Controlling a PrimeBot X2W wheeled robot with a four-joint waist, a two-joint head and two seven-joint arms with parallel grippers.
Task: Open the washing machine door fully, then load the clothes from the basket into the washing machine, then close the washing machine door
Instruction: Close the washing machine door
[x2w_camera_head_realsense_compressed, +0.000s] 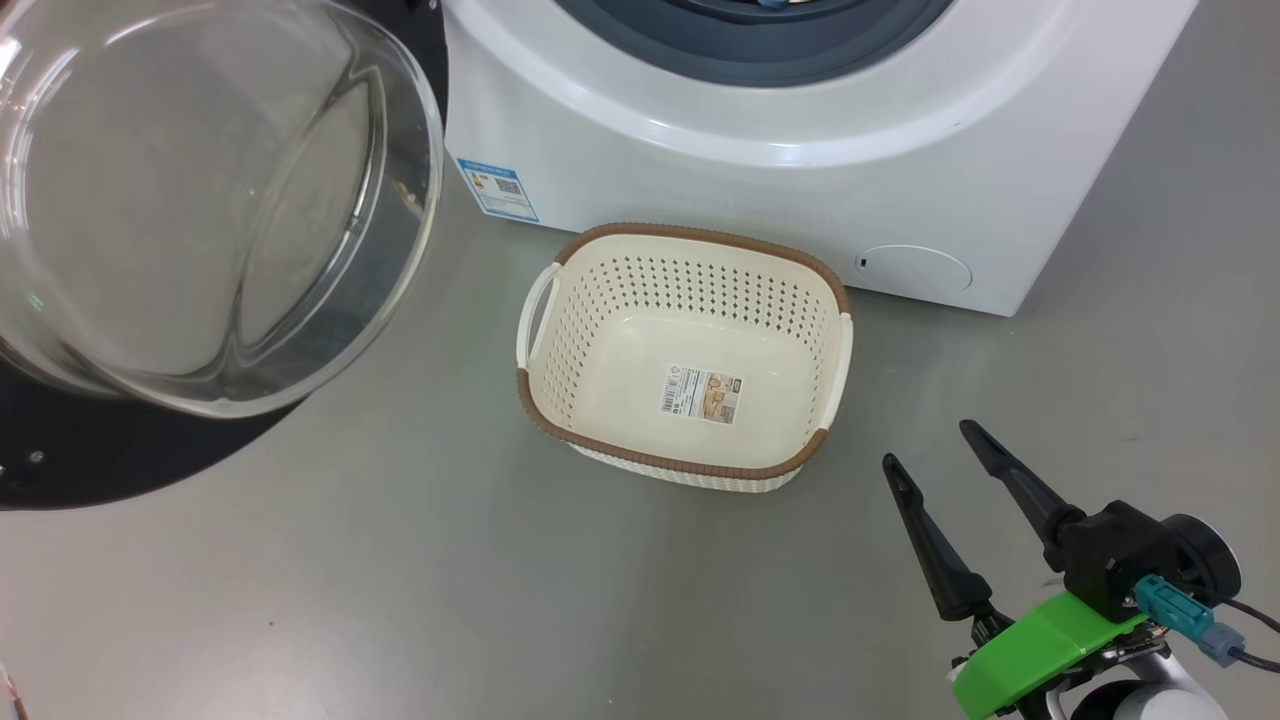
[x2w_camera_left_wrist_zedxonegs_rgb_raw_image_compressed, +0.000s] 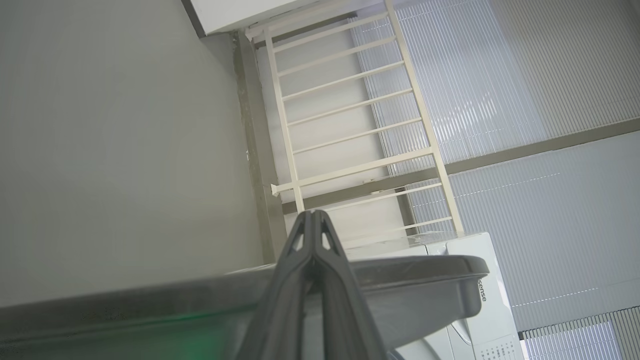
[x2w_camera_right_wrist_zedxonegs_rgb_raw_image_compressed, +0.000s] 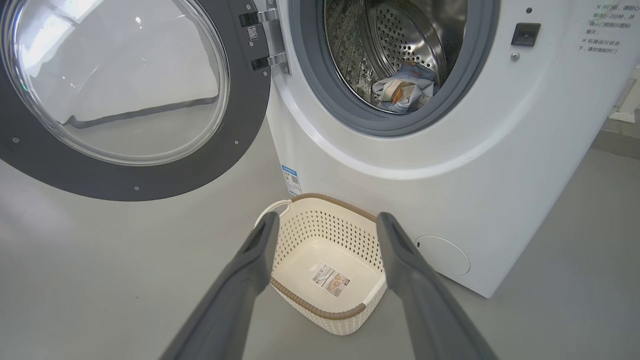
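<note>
The basket (x2w_camera_head_realsense_compressed: 684, 355) sits on the floor before the washing machine (x2w_camera_head_realsense_compressed: 800, 150), right end effector (x2w_camera_head_realsense_compressed: 925, 442) spread nearby.

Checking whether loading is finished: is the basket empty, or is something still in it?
Empty. The basket holds nothing but the label sticker on its floor; the clothes lie inside the drum.

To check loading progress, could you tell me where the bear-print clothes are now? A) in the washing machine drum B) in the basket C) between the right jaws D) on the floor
A: the clothes lie inside the steel drum, and the basket holds nothing but its label sticker.
</note>
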